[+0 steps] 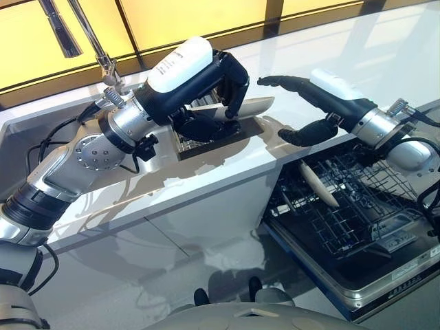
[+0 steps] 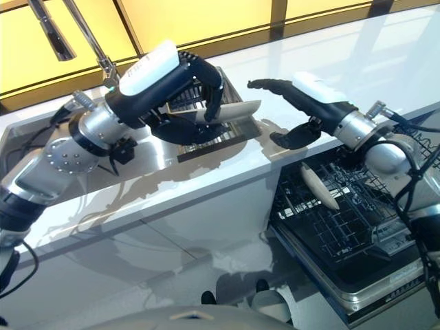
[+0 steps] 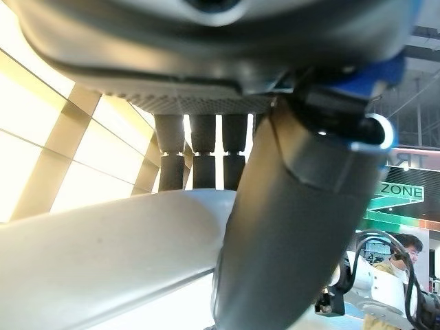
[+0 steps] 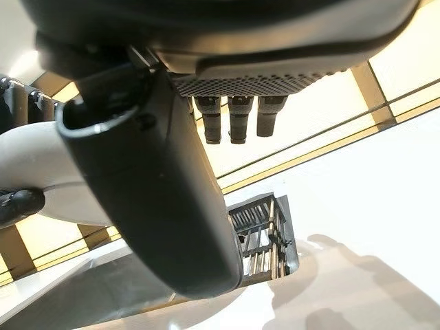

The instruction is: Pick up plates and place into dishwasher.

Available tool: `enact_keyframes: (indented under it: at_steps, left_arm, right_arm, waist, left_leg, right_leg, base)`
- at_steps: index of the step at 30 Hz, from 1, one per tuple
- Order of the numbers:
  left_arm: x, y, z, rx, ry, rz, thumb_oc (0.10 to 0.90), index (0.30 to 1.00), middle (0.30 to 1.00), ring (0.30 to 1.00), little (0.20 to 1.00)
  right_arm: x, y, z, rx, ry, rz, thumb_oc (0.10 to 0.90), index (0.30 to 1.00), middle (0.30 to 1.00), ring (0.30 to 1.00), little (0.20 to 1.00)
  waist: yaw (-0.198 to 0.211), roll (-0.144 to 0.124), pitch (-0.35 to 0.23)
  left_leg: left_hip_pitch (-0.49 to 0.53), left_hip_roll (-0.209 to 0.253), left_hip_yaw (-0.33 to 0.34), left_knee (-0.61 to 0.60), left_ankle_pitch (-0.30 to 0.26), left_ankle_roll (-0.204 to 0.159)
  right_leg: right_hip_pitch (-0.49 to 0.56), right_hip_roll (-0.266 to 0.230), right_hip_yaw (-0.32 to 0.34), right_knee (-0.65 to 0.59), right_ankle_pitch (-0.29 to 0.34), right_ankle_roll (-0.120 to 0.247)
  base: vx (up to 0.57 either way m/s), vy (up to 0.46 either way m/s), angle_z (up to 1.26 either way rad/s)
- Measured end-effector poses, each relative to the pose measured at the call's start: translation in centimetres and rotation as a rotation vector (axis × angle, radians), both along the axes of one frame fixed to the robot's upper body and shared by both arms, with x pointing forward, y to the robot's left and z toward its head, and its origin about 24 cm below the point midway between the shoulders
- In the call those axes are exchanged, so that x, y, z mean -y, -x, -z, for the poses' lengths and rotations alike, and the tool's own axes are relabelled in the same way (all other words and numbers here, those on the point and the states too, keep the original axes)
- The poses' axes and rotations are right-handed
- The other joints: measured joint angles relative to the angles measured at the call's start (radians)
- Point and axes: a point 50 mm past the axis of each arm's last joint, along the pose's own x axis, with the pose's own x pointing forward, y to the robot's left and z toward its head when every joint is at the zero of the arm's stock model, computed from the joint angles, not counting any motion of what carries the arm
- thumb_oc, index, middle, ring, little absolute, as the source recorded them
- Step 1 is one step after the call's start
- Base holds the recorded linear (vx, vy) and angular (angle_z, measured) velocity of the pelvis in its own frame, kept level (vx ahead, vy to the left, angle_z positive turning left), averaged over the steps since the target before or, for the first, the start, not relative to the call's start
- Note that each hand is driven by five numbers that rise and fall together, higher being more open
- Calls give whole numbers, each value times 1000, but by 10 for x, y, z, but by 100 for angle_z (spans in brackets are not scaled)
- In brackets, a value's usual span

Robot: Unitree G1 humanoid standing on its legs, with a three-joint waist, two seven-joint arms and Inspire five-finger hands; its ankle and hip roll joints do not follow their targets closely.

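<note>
Two plates, one dishwasher, one drying rack.

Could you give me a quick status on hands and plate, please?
Left hand shut on white oval plate above the counter's dark metal drying rack. Right hand open beside it. Another plate in dishwasher rack.

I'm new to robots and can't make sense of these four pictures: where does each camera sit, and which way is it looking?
Left eye view: on the head, looking down at the white counter; both arms show.
Right eye view: beside it, same scene, open dishwasher's black wire rack.
Left wrist view: on the left arm, along the left hand gripping the pale oval plate.
Right wrist view: along the open right hand.
Shared: all four see that plate.
</note>
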Motion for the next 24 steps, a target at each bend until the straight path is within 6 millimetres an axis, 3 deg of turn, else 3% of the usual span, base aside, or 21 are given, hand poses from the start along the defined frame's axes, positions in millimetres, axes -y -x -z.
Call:
enact_keyframes:
  at_steps: [7,15,24]
  left_arm:
    - [3,0,2,-13,-16,14,100,300,300,300,200]
    - [19,2,-10,23,6,91,100,300,300,300,200]
    - [23,3,-10,28,28,123,100,300,300,300,200]
  right_arm:
    - [-10,-4,-15,51,11,-41,800,900,900,900,900]
    - [-19,-6,-10,34,8,-76,800,900,900,900,900]
    - [-21,-6,-7,3,14,-91,800,900,900,900,900]
  waist:
    - [0,0,0]
    - [21,0,0]
    - [23,-1,0]
  left_leg:
    - [1,0,0,0,1,1]
    - [2,-1,-2,0,1,2]
    - [3,-1,-2,0,1,2]
  right_leg:
    - [1,0,0,0,0,0]
    - [4,0,-3,0,0,0]
    - [5,0,-3,0,0,0]
  base:
    - [0,0,0]
    - [0,0,0]
    - [0,0,0]
